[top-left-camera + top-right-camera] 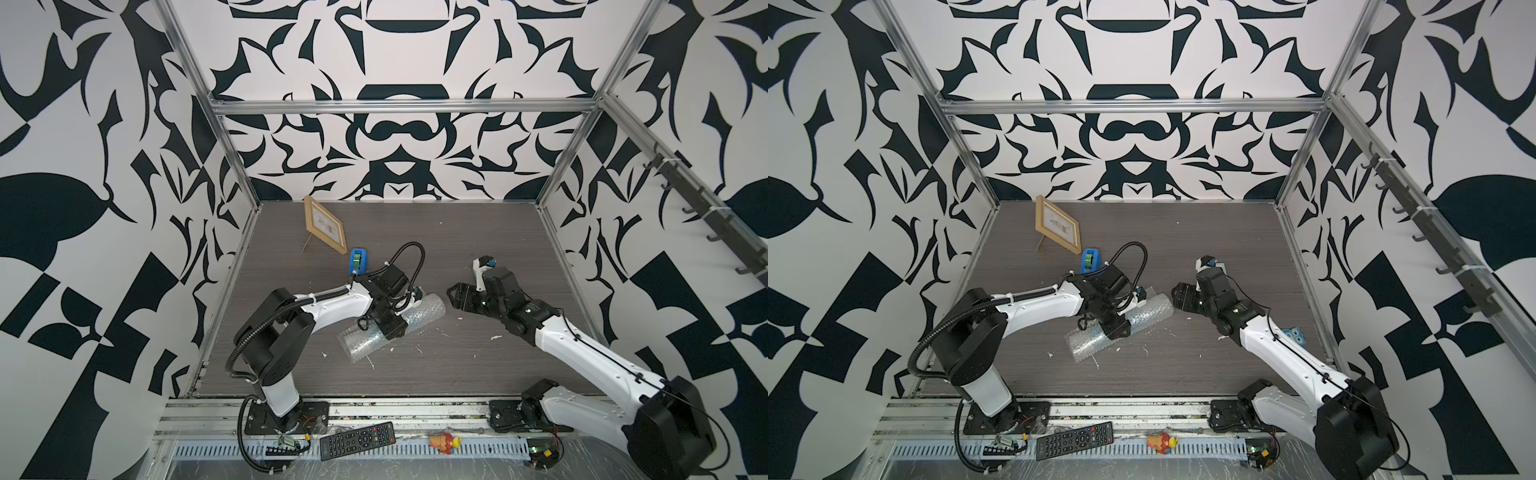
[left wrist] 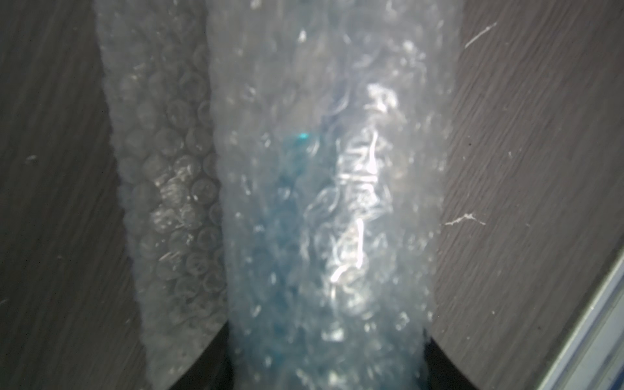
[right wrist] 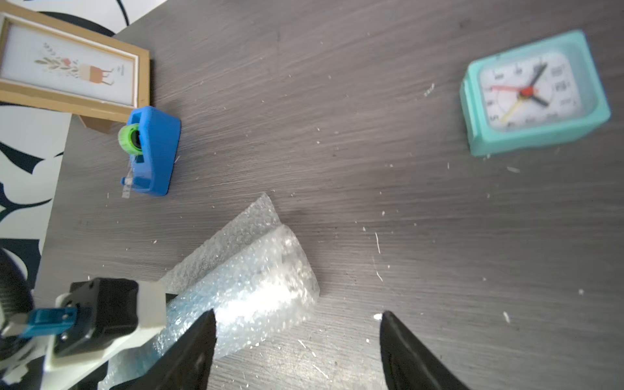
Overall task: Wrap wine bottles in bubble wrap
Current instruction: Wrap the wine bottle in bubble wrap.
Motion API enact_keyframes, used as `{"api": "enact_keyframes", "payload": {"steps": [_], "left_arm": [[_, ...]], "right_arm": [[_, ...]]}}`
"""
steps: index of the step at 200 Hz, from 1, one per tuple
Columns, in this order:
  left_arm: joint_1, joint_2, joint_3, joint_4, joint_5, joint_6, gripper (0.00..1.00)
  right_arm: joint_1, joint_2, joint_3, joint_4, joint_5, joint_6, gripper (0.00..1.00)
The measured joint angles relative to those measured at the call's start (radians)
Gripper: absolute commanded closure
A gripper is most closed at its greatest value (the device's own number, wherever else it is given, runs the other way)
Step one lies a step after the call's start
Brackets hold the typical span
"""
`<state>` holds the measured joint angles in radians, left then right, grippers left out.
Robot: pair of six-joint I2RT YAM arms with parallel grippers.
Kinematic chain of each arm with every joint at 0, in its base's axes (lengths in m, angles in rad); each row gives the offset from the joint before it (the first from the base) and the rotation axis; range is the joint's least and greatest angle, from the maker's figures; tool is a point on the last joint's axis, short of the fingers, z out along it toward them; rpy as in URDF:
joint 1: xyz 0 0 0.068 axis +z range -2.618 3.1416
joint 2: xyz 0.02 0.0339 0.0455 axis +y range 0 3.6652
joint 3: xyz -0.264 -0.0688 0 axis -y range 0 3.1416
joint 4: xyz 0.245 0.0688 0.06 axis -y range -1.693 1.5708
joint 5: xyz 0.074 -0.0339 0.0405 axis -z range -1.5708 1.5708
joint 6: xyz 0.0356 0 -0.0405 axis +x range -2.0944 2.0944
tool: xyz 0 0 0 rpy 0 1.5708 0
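The bubble wrap (image 1: 422,312) lies rolled into a tube across the middle of the table, seen in both top views (image 1: 1148,311). Blue from the wine bottle (image 2: 280,243) shows faintly through the wrap; its cap and label are hidden. My left gripper (image 1: 390,325) sits over the middle of the roll, its jaws pressed against both sides (image 2: 324,358). My right gripper (image 1: 455,297) is open beside the roll's far right end (image 3: 270,270), not touching it. One of its dark fingertips (image 3: 206,324) overlaps the wrap in the right wrist view.
A wooden picture frame (image 1: 326,226) stands at the back left, with a blue tape dispenser (image 1: 358,259) in front of it. A teal alarm clock (image 3: 533,91) sits to the right. A remote (image 1: 357,439) and a small toy (image 1: 444,440) lie on the front rail.
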<state>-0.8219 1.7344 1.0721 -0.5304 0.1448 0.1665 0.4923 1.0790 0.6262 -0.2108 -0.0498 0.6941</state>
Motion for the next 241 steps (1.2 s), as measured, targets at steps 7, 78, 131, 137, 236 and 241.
{"api": "enact_keyframes", "payload": {"steps": [7, 78, 131, 137, 236, 241], "left_arm": [[0.002, 0.007, 0.012, -0.009, 0.002, -0.027, 0.75], [0.015, 0.043, 0.053, -0.001, 0.014, -0.391, 0.88], [-0.02, 0.05, 0.053, 0.025, -0.055, -0.653, 0.77], [-0.025, 0.05, 0.053, 0.029, -0.064, -0.682, 0.77], [-0.036, -0.018, -0.103, 0.269, -0.09, -1.077, 0.63], [-0.037, -0.019, -0.108, 0.278, -0.092, -1.092, 0.61]], "right_arm": [[0.01, 0.0, -0.018, 0.011, 0.005, 0.034, 0.22], [0.124, -0.029, -0.132, 0.12, 0.055, 0.255, 0.22], [0.148, 0.025, -0.188, 0.204, 0.05, 0.35, 0.21], [0.154, 0.032, -0.191, 0.209, 0.05, 0.356, 0.21], [0.307, 0.018, -0.256, 0.29, 0.05, 0.418, 0.16], [0.312, 0.02, -0.256, 0.291, 0.048, 0.418, 0.16]]}}
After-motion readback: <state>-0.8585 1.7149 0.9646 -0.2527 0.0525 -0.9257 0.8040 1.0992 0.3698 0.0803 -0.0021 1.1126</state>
